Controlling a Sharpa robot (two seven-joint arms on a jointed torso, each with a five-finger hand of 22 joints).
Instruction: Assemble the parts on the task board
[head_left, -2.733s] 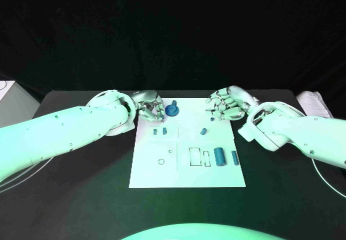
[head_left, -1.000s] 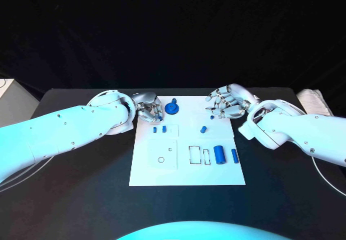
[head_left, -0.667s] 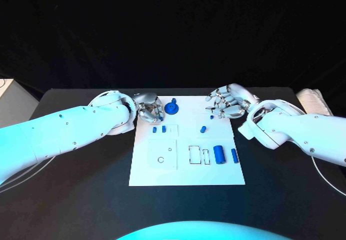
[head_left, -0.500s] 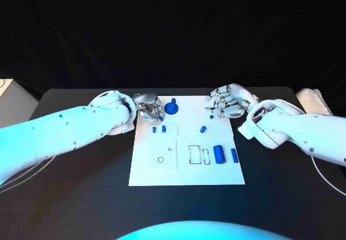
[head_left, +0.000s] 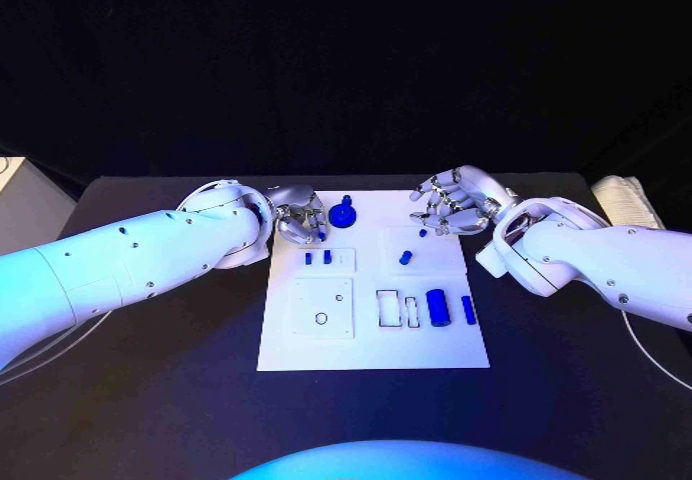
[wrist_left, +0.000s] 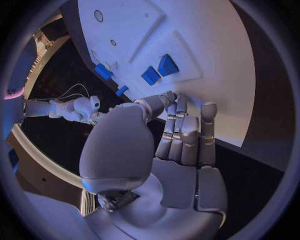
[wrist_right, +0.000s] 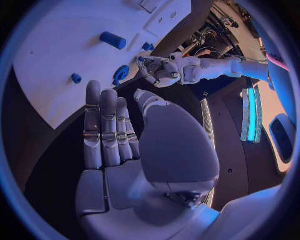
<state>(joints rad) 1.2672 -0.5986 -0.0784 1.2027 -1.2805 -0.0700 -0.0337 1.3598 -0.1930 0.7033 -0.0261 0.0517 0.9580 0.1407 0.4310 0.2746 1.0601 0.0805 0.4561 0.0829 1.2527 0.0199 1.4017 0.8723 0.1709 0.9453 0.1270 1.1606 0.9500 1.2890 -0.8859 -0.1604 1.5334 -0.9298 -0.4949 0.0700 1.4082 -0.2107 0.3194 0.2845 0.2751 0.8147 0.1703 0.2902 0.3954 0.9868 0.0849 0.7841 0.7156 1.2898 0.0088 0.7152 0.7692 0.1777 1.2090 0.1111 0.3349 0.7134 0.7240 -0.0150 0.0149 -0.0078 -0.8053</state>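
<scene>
- Parts (head_left: 440, 310) lie in the same places on the task board (head_left: 372, 345) as 2.7 s ago, except a small blue one held in the left hand.
- Left hand (head_left: 299, 222) has barely moved, fingers closed on a small blue part.
- Right hand (head_left: 454, 206) still hovers spread and holding nothing, but assembly looks under way.

Glossy white arms, silver segmented left robot hand (head_left: 299, 221)

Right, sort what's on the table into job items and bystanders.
Job items: task board; round blue part at its far edge; pair of small blue parts; blue cylinder; left hand; right hand.

Bystanders: pale bundle at the table's right edge.
</scene>
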